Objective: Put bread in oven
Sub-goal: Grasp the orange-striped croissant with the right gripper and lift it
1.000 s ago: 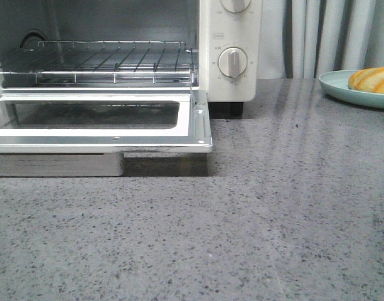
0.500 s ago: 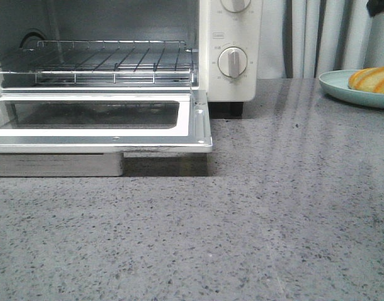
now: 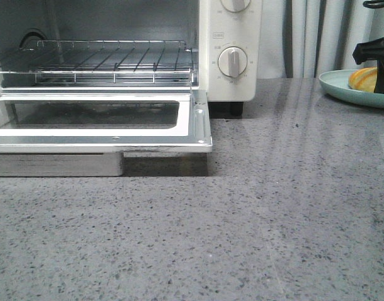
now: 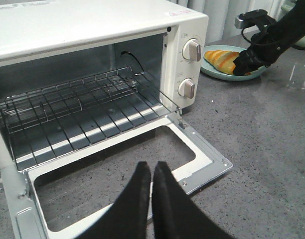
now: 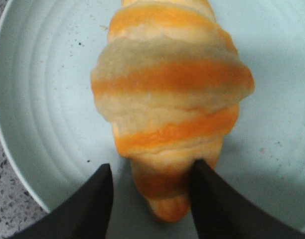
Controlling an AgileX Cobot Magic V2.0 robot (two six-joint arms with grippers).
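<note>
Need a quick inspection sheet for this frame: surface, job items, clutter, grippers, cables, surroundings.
Surface: grey speckled countertop, bare in the foreground.
Bread: striped orange and cream roll lying on the teal plate, to the right of the oven.
Oven: door folded down flat, wire rack inside with nothing on it.
Clutter: nothing seen.
Left gripper: fingers closed together, holding nothing, poised over the open door.
Right gripper: open, fingers either side of the bread's narrow end, just over the plate; whether they touch it cannot be told.
Cables: black cable looping by the right arm.
Surroundings: pale curtain behind the countertop.
</note>
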